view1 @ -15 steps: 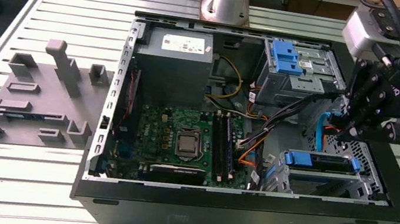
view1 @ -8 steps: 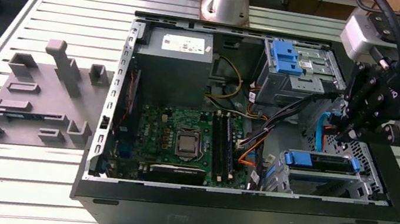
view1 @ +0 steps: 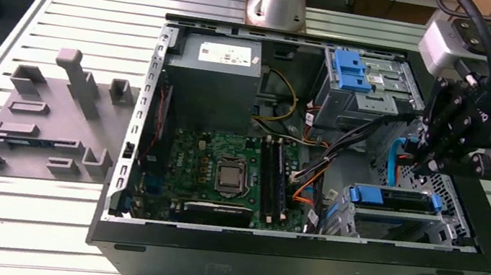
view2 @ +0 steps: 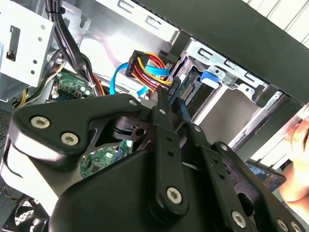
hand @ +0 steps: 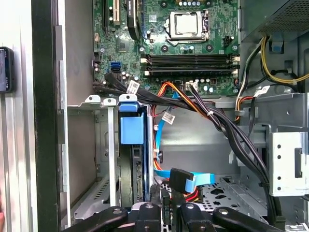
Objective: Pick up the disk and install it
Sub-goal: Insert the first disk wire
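Note:
The disk stands on edge in the lower drive cage of the open computer case, its blue carrier tab facing up. In the first wrist view the blue tab of the disk tops the slot, with the drive's edge below it. The second wrist view shows the disk inside the metal cage. My gripper hangs just above the cage at the exterior view's right, shut, with nothing seen between its fingers. Its tips sit beside a black connector on a blue ribbon cable. The gripper points toward a bundle of red, yellow and blue wires.
A grey fixture block lies on the slatted table at the exterior view's left. A blue bracket sits on the upper cage. Black cable bundles cross beside the motherboard. A person's hand and a dark device are outside the case wall.

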Robot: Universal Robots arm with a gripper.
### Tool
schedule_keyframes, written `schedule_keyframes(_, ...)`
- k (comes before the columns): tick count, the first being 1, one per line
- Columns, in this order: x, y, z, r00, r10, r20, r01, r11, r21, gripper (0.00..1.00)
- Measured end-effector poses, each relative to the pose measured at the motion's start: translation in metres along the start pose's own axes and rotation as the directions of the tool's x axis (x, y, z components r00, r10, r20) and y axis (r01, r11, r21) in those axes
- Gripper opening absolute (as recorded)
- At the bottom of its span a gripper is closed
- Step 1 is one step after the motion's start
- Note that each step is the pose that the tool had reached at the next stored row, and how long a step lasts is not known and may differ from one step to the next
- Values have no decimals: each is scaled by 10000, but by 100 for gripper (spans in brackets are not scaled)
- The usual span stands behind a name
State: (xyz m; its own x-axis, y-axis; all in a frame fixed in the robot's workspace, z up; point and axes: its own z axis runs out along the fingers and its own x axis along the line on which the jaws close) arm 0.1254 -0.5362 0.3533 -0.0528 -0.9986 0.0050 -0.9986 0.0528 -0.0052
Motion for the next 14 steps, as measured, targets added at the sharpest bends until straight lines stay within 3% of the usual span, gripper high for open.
schedule_keyframes(3, 0, 0, 4, 10000, 0, -4, 0, 10000, 0, 22)
schedule_keyframes(4, 0, -1, 5, 10000, 0, -3, 0, 10000, 0, 16)
schedule_keyframes(8, 8, 2, 8, 10000, -1, 2, 1, 10000, 5, 16)
schedule_keyframes(14, 96, 72, 28, 10000, -12, 10, 12, 9997, 236, 16)
